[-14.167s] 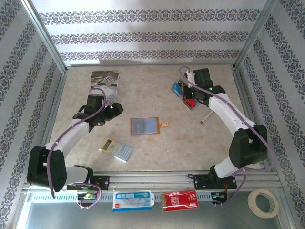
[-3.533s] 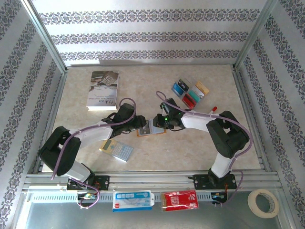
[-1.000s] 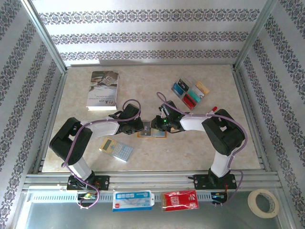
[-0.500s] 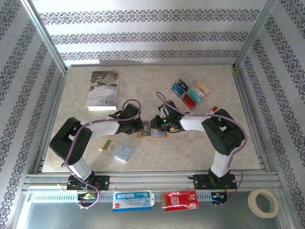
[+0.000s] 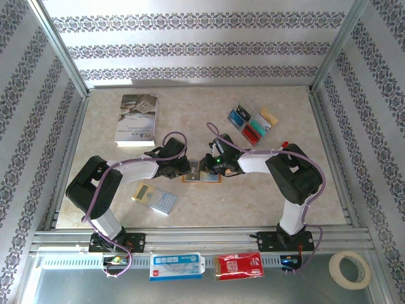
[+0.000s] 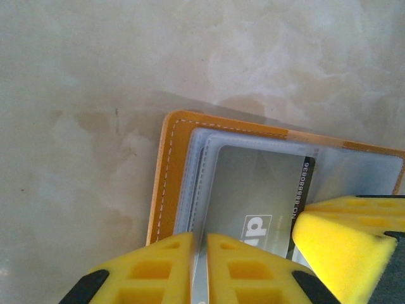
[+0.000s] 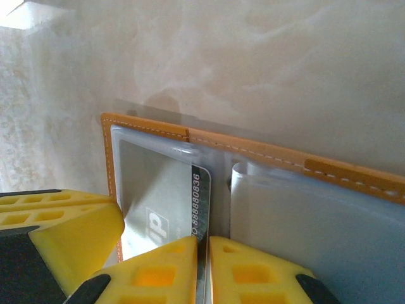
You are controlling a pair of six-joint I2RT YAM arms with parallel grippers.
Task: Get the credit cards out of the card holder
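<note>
Card holder (image 5: 201, 178) lies open at mid-table, its long axis running left to right between the two claws.
We read the left gripper (image 6: 201, 246) as nipped narrow on the clear pocket (image 6: 193, 190) edge and the right gripper (image 7: 202, 248) as nipped on the grey card (image 6: 259, 183) (its numbered end faces the fold). We would pin the holder firmly and draw the card out flat, straight along that axis, without lifting.
</note>
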